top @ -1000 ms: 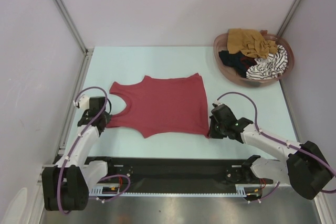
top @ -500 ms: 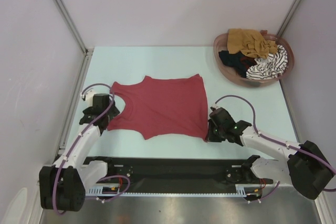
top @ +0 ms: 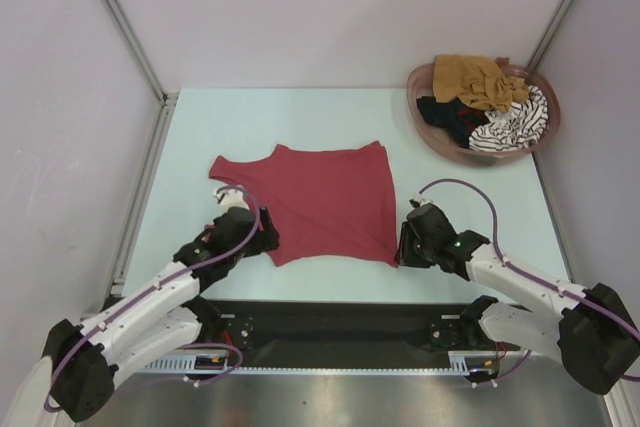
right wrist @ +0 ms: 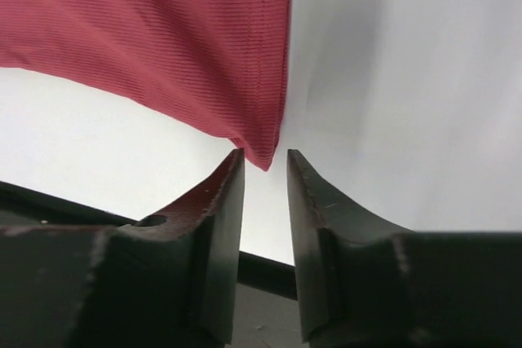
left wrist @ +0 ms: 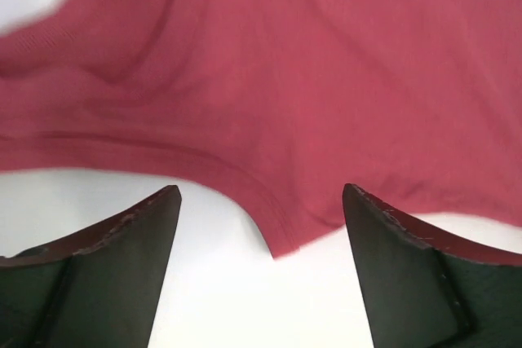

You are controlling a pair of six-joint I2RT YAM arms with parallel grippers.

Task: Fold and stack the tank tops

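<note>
A dark red tank top (top: 315,202) lies spread flat in the middle of the table. In the left wrist view its near hem and a pointed corner (left wrist: 277,238) lie just ahead of my left gripper (left wrist: 259,191), whose fingers stand wide apart over bare table. From above, the left gripper (top: 268,240) sits at the garment's near left edge. My right gripper (top: 403,247) is at the near right corner. Its fingers (right wrist: 231,193) are slightly parted, with the red corner tip (right wrist: 263,152) at their ends, not pinched. Mustard (top: 475,79), black (top: 445,112) and striped (top: 515,125) tank tops lie in the basket.
The pinkish-brown oval basket (top: 432,137) stands at the back right. Metal frame posts and white walls close in the table (top: 300,117) on both sides. A black rail (top: 340,322) runs along the near edge between the arm bases.
The left gripper let go of the strap, opened wide and swung right along the near hem. The right gripper's jaws parted at the near right corner.
</note>
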